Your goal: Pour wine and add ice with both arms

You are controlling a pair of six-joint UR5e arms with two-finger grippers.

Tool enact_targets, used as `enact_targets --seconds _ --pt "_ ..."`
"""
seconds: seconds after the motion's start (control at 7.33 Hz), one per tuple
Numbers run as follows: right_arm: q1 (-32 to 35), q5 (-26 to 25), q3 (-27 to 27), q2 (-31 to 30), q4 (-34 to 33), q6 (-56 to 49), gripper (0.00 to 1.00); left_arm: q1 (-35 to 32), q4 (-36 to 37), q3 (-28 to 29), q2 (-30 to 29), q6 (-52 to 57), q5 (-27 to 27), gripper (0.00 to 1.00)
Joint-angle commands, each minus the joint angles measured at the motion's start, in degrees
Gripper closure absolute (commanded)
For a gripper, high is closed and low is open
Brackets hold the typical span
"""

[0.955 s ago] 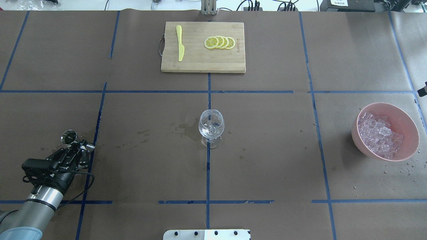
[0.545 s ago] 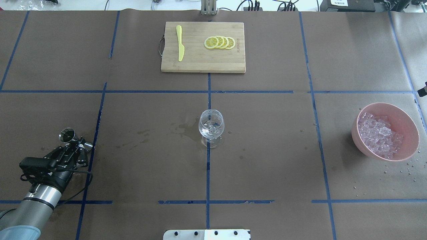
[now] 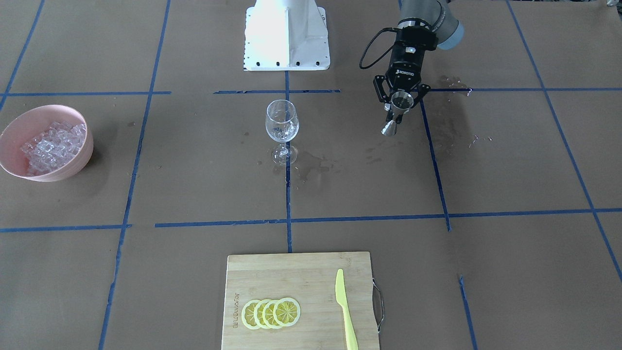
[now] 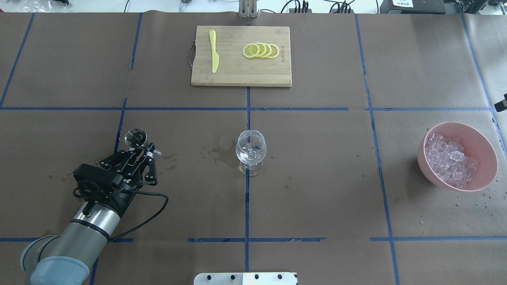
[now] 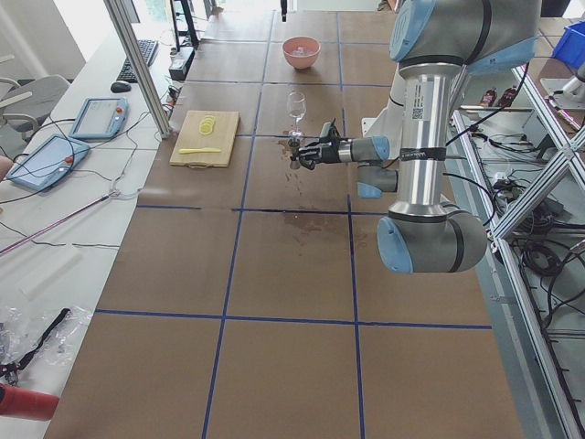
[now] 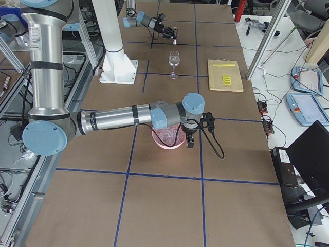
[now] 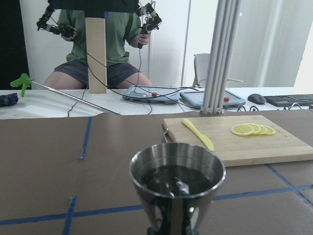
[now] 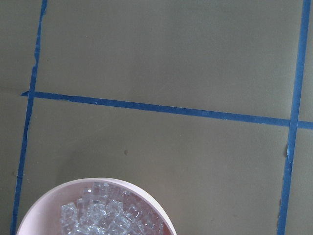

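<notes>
The left gripper is clamped on a little metal cup with dark liquid inside. It holds the cup up off the brown surface, on the robot's left side of the wine glass. The glass stands upright. The ice sits in a pink bowl, well apart from the glass on its other side. The right gripper hangs over that bowl. Its fingers are apart.

jigger: glossy steel | board: matt wood (pale) | glass: clear
</notes>
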Motion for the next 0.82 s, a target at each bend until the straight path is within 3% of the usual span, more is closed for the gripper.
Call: enact_targets --seconds 0.0,0.27,0.68 --pt "0.1 0.0 0.5 -0.1 0.0 0.1 0.0 -1.3 1.2 0.1 -7.0 13.8 -4.4 1.0" --pt "0.1 0.0 0.5 -0.3 0.0 0.1 0.0 -1.7 7.6 0.3 -14.2 18.4 -7.6 1.0" --pt "0.1 -0.1 0.5 -0.2 0.0 0.1 0.0 -2.9 19.1 -0.4 -16.6 27.6 -8.7 1.0"
